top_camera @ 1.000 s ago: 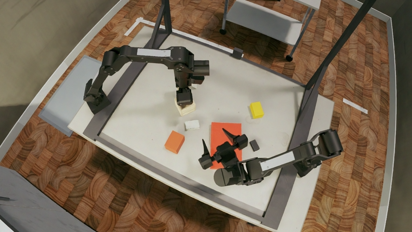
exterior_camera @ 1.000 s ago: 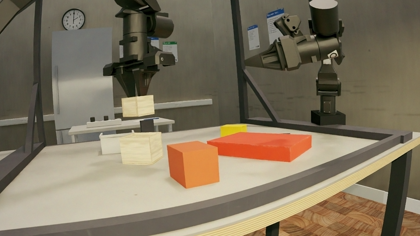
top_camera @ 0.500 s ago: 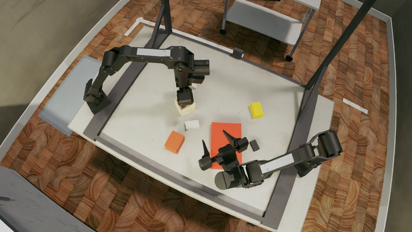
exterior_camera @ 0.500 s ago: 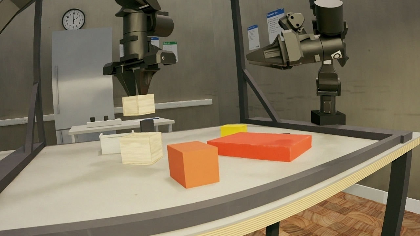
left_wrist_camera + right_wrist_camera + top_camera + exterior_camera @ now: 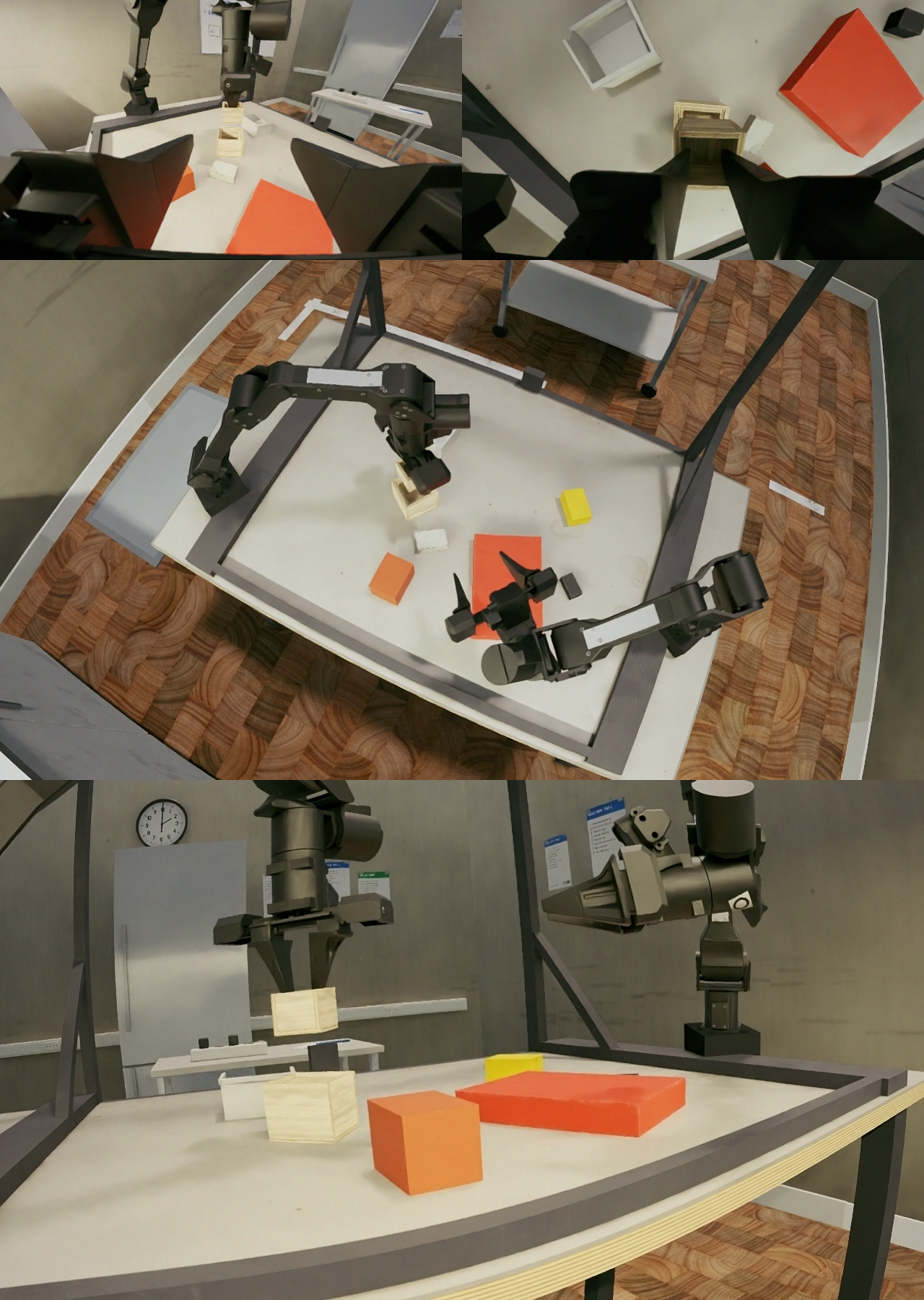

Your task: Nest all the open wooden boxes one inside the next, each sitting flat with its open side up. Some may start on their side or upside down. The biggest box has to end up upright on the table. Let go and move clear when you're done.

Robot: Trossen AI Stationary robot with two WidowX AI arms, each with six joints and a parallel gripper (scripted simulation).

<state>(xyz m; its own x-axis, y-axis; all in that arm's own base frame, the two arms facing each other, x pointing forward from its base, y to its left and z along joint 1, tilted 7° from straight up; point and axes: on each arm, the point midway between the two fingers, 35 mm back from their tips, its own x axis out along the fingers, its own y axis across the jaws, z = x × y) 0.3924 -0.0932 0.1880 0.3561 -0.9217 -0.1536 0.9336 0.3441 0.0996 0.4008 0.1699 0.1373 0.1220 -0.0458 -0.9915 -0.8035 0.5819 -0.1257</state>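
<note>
Two bare-wood boxes are in play, and from the top we see the right gripper (image 5: 419, 478) (image 5: 302, 988) (image 5: 232, 110) (image 5: 706, 154) over the pair, with the left gripper (image 5: 478, 563) (image 5: 546, 908) (image 5: 242, 141) well apart, spread wide, holding nothing. The right arm is clearly nearer!

Exterior now: the held box (image 5: 403, 473) (image 5: 304, 1011) (image 5: 232, 115) (image 5: 711, 126) hangs in the air, the lower box (image 5: 421, 505) (image 5: 303, 1109) (image 5: 229, 148) (image 5: 702, 105) sitting on the table beneath. Straight down looks the way to go.

Over to the left wrist: both mouths face up, and the held box appears beyond the lower one, so perhaps a small shift is wanted first. Neither shows a clear long axis.

And the right wrist: fingers partly open, tips inside the held box, seemingly bracing its inner walls. Its sides run roughly parallel to the lower rim; a corner could still catch.

The count, then: two bare-wood boxes, one white open box (image 5: 441, 444) (image 5: 242, 1098) (image 5: 255, 128) (image 5: 628, 77), one orange block (image 5: 390, 578) (image 5: 426, 1142) (image 5: 185, 184) (image 5: 769, 167), one yellow block (image 5: 574, 507) (image 5: 513, 1067), one black block (image 5: 570, 586) (image 5: 904, 22), one white block (image 5: 431, 539) (image 5: 223, 172) (image 5: 759, 135), one red slab (image 5: 507, 544) (image 5: 568, 1100) (image 5: 285, 220) (image 5: 855, 83).
</note>
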